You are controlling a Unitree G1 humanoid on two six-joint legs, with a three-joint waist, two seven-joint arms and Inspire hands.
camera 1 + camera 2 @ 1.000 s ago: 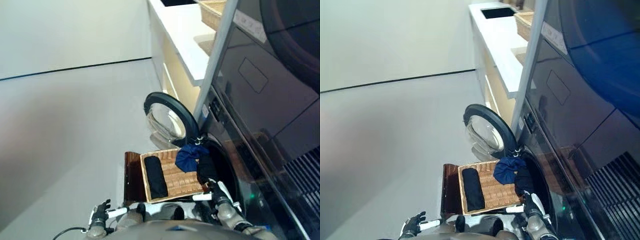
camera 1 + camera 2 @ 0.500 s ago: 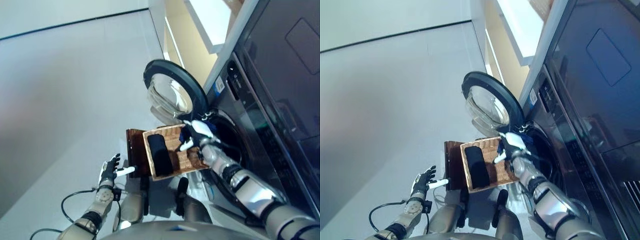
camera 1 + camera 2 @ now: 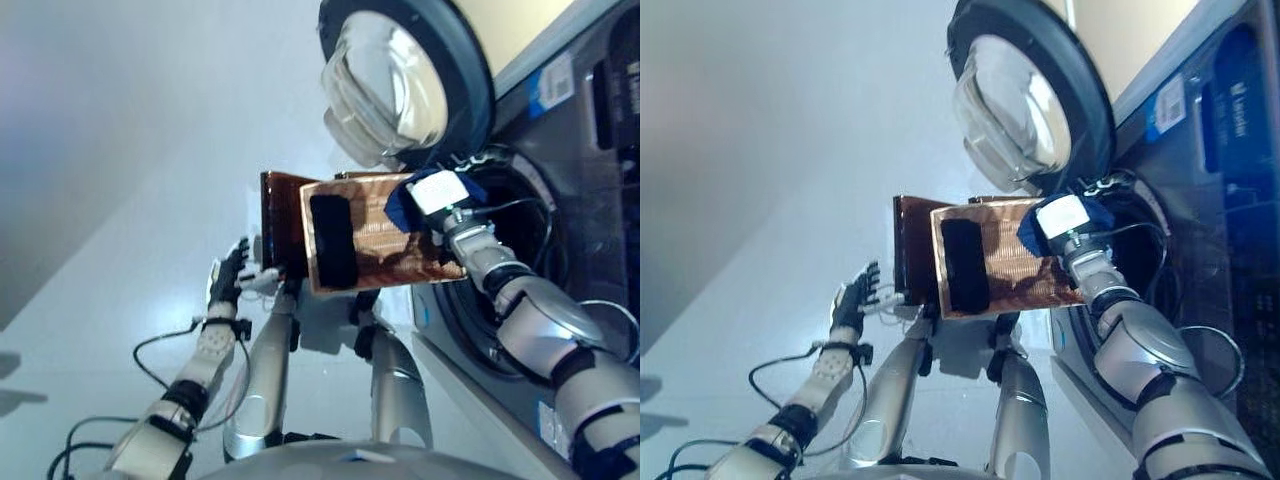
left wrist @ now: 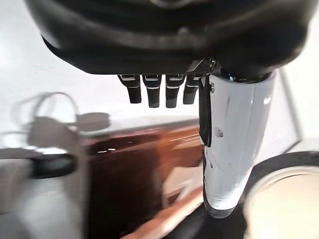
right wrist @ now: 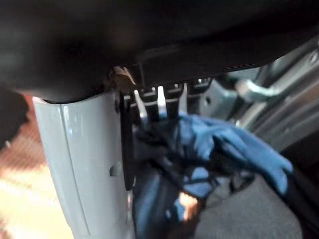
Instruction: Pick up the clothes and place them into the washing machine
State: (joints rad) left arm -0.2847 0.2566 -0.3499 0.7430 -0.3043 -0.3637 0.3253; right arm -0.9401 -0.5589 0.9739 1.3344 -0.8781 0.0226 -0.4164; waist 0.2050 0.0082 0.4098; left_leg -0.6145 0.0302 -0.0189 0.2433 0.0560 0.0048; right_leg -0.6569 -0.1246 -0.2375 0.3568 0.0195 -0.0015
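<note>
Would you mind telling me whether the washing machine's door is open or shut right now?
Open. The round door is swung clear of the drum opening, where the right robot hand is open over the blue garment at its mouth.

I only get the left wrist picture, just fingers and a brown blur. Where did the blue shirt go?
Observer: The right hand has its fingers spread open over the blue cloth, right at the washing machine's open drum.
Operator: Is anything left in the basket?
Observer: Yes, a rolled black garment lies in the wicker basket.
Operator: Is the washer door in the way?
Observer: No, the round door is swung wide open beside the drum.
Operator: And my hand, what is it doing?
Observer: The left hand hangs open and empty, next to the brown stand under the basket.
</note>
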